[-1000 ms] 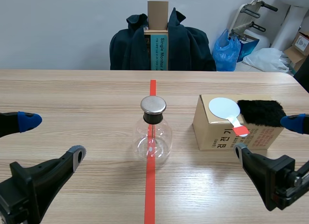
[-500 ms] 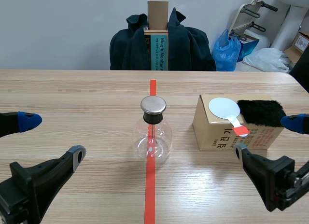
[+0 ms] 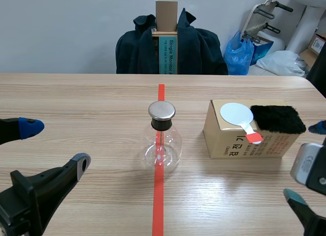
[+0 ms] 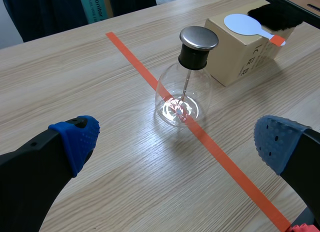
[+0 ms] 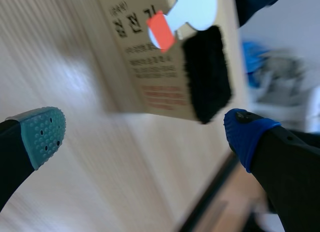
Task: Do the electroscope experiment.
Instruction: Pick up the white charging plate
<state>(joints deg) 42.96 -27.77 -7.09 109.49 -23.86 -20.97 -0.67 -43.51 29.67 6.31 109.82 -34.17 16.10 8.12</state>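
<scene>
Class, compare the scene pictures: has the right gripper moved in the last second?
Yes. The right gripper has drawn back toward the robot, away from the cardboard box, which stayed put.

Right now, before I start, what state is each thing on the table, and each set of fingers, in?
Electroscope flask: upright on the tape line, metal cap on.
Cardboard box: closed, standing beside the flask.
White paddle: lying flat on the box top.
Black fur pad: lying on the box top beside the paddle.
Left fingers: open, empty.
Right fingers: open, empty.
</scene>
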